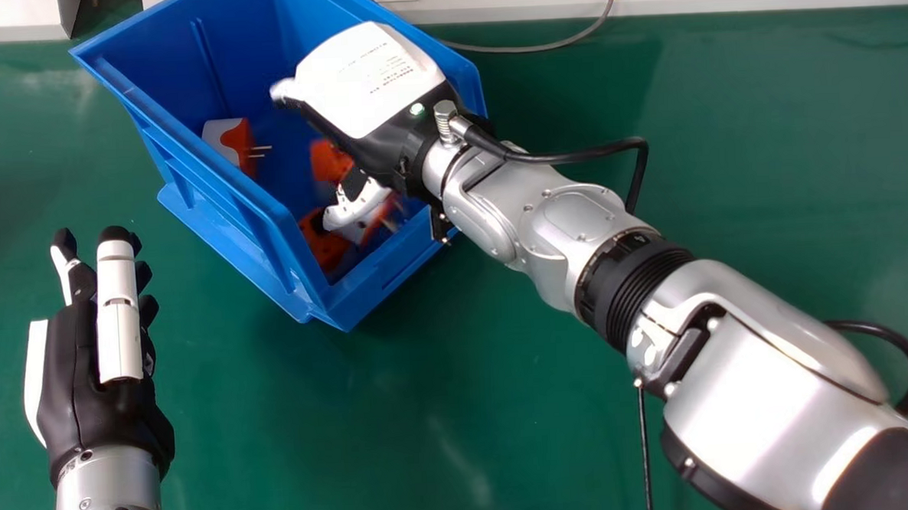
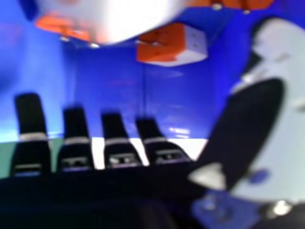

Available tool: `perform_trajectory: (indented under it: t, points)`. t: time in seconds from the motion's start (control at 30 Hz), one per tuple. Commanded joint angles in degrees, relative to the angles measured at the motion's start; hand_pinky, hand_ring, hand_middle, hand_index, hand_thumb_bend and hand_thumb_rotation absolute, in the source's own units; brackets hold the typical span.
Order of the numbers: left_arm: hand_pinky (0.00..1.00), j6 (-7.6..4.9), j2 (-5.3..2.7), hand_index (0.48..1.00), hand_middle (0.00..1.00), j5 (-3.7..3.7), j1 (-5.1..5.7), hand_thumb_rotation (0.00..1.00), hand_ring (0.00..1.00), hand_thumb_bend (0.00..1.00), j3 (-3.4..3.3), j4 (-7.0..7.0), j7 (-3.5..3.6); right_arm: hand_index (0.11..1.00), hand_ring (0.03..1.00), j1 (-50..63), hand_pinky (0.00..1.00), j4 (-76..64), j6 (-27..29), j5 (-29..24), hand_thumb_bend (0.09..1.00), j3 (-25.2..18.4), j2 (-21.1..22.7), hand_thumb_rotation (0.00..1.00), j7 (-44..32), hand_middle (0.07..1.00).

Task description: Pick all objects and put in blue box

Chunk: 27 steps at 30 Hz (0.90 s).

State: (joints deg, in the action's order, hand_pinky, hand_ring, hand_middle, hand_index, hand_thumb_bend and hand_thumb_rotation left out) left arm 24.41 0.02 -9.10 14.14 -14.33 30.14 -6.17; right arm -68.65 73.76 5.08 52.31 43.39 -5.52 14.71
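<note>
Hand of the right arm is released, its fingers still bent, over the blue box. Orange-and-white plug adapters are inside the box. Left hand, also unclenched, is above the green table.

Green table, blue box standing on it; grey cable, curved near the far edge

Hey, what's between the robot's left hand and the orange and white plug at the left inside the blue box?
Going from the left hand to the plug, the head view shows green tabletop, then the left wall of the blue box.
</note>
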Motion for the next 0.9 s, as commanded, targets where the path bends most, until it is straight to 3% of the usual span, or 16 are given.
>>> perform_trajectory:
  t: [0.0,0.17,0.47,0.63,0.77,0.87]
  points:
    - [0.97,-0.58,0.44,0.962,0.96,0.22,-0.86,0.89,0.96,0.26,0.15,-0.05,0.28,0.986,0.986,-0.19,0.88,-1.25,-0.81,-0.07,0.489,0.01,0.48,0.58,1.59,0.988]
    - [0.98,-0.62,0.77,0.964,0.96,0.78,-1.31,0.89,0.96,0.26,0.64,-0.57,0.27,0.992,0.997,0.28,0.89,-1.07,-1.30,-0.32,0.500,-0.20,0.67,0.57,2.36,0.997]
    - [0.98,-2.33,1.79,0.966,0.97,0.68,-2.72,0.91,0.97,0.27,0.15,-3.82,1.00,0.989,1.000,1.03,0.91,-2.60,-0.45,-1.99,0.488,-2.15,2.29,0.56,3.89,1.000]
    - [0.98,-2.97,2.33,0.967,0.97,0.53,-3.56,0.92,0.97,0.27,-0.60,-5.54,1.47,0.989,1.000,2.76,0.90,-7.22,1.84,-4.93,0.438,-5.71,4.29,0.56,5.52,1.000]
    - [0.98,-3.32,2.82,0.967,0.97,0.66,-4.14,0.92,0.97,0.27,-0.94,-6.49,1.61,0.991,1.000,6.54,0.89,-15.49,3.43,-7.43,0.398,-8.93,6.52,0.55,6.62,1.000]
    - [0.97,-3.46,3.25,0.967,0.97,0.25,-4.24,0.92,0.96,0.27,-1.20,-6.55,1.85,0.991,1.000,11.42,0.89,-24.87,3.49,-8.35,0.368,-10.92,8.75,0.54,6.97,1.000]
